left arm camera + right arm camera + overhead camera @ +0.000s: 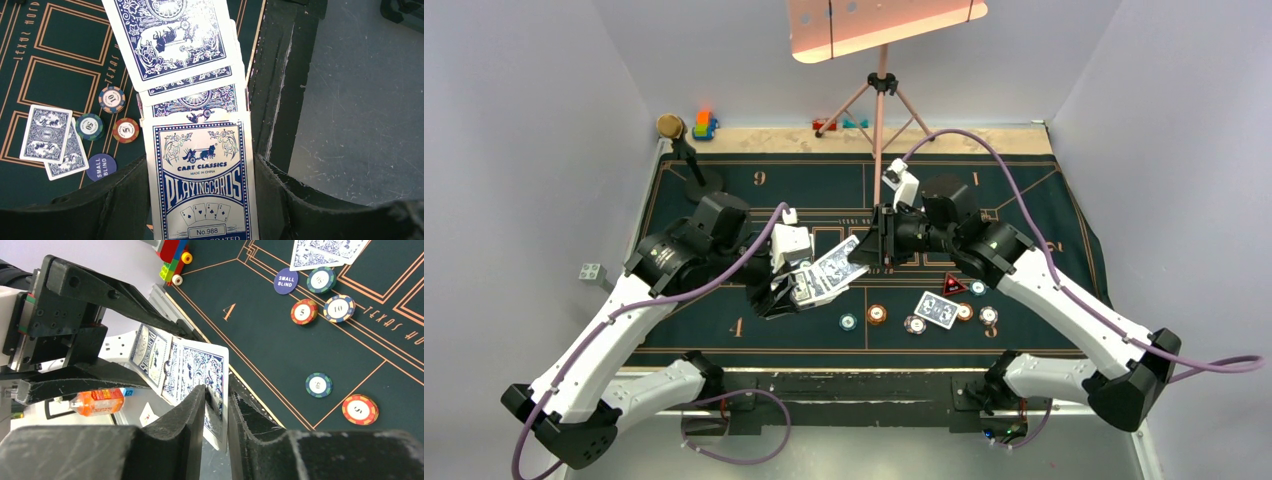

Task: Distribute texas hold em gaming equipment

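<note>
My left gripper (796, 291) is shut on a blue and white playing card box (201, 180), held above the green mat. Several blue-backed cards (172, 35) stick out of its top in a fan. My right gripper (870, 252) is shut on the far end of the top card (219, 382), edge-on between its fingers. One more card lies on the mat at the right seat, with a red-black triangular marker (954, 285) and several chips (988, 316) beside it. A teal chip (849, 322) and an orange chip (877, 314) lie near the middle front.
A gold-topped black stand (686, 150) is at the mat's back left, with toy blocks (705, 124) behind it. A tripod (882, 110) stands at the back centre. A dark blue small-blind disc (101, 166) lies by two other cards. A grey block (591, 272) sits off the mat's left edge.
</note>
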Tool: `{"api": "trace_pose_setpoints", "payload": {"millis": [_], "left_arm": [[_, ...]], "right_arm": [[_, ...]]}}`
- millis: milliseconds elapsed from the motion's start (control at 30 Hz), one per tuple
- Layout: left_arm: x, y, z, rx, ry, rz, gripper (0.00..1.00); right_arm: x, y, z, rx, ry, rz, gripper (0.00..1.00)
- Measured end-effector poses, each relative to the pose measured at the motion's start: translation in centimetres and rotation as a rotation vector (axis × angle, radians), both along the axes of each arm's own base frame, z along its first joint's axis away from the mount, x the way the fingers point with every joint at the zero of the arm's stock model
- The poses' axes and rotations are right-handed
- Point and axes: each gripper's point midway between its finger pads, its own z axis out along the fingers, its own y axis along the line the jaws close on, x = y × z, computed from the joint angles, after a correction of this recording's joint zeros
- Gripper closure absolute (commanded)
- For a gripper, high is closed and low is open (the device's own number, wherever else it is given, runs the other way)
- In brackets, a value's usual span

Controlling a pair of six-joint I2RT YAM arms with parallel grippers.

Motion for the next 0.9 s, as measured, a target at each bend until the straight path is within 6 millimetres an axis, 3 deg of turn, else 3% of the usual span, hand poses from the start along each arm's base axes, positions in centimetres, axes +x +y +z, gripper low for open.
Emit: {"api": "trace_pose_setpoints", "payload": {"millis": [300, 767, 900], "left_arm": [[0.0, 0.0, 0.0, 0.000, 0.000, 0.000, 1.00], [0.0, 0.0, 0.0, 0.000, 0.001, 0.000, 1.00], [0.0, 0.0, 0.0, -0.001, 0.000, 0.000, 1.00]], "right_arm": [[0.1, -0.1, -2.2, -0.071, 0.028, 0.012, 0.52], [0.5, -0.7, -2.4, -0.097, 0.006, -0.013, 0.55], [0.4, -0.8, -2.0, -0.086, 0.000, -0.013, 0.62]]}}
